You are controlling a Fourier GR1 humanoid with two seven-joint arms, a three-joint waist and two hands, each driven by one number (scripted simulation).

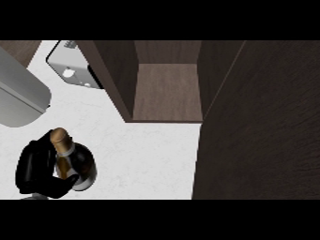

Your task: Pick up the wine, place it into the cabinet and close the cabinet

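The left hand (37,169) has its fingers (57,183) curled around the wine bottle (71,157) on the white counter (148,150).

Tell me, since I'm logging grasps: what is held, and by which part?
The left robot hand is curled round the wine bottle, at its body below the neck.

Wine bottle (71,157) base behind left hand (37,171) fingers (64,183)

My left hand (37,171) curls round the dark wine bottle (76,164), gold-foiled neck pointing up; the cabinet (166,93) stands open ahead.
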